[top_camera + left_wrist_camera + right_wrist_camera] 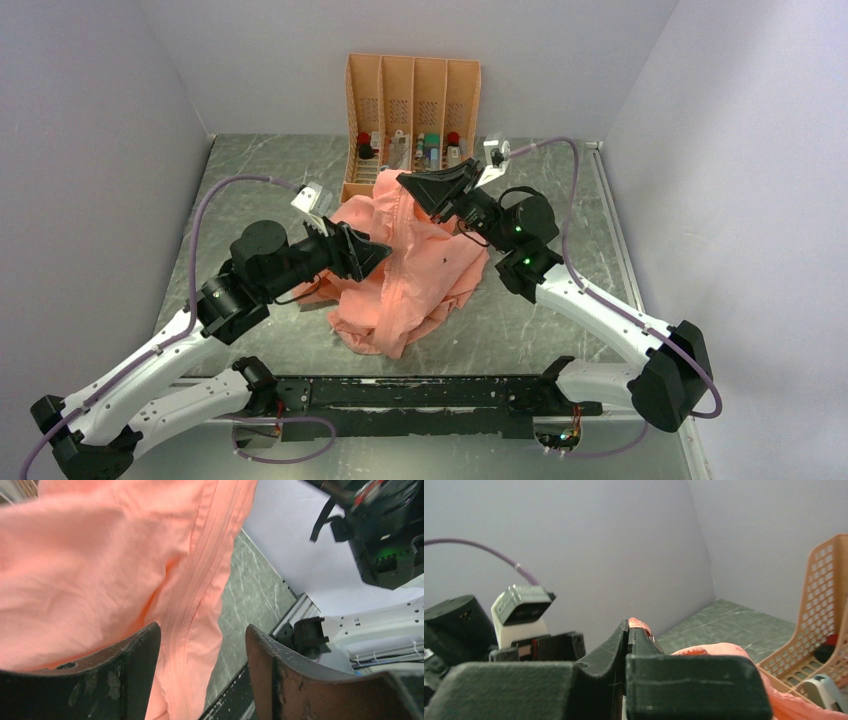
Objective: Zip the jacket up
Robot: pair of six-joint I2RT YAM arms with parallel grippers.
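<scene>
The salmon-pink jacket (415,270) lies bunched on the green table, its upper part lifted. My right gripper (408,185) is shut on the jacket's top edge near the rack; a bit of pink fabric (640,626) sticks out past the closed fingertips. My left gripper (380,252) is open at the jacket's left side. In the left wrist view the zipper strip (200,595) runs down the hanging fabric, close to the left finger (137,665), with the right finger (272,670) apart from it. I cannot see the zipper slider.
The orange four-slot rack (410,115) with small items stands at the back, right behind the right gripper, and shows in the right wrist view (819,615). Grey walls close in on three sides. A black rail (420,392) runs along the near edge.
</scene>
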